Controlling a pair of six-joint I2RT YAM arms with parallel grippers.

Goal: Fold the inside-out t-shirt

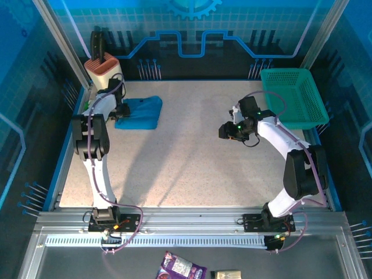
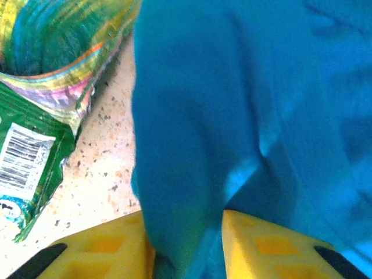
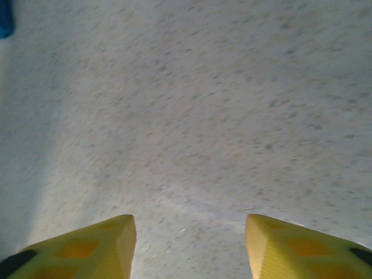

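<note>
Blue inside-out t-shirt [image 1: 139, 111] lay folded well to the left of the green mesh basket [image 1: 290, 99].
Left gripper [image 2: 185, 216] stood partly open, a cloth fold loose between its fingers. Right gripper [image 3: 190, 218] gaped empty over bare table, nearer the basket. Cloth judged light, limp, prone to sliding; best pinched at hem or shoulder seam.

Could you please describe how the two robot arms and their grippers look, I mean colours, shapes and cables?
Both the left arm and the right arm have white links and black joints. A pale purple cable loops along each. Green lights glow at the right wrist. The left gripper and the right gripper have yellow wedge-shaped fingers with black patches at their outer edges.
</note>
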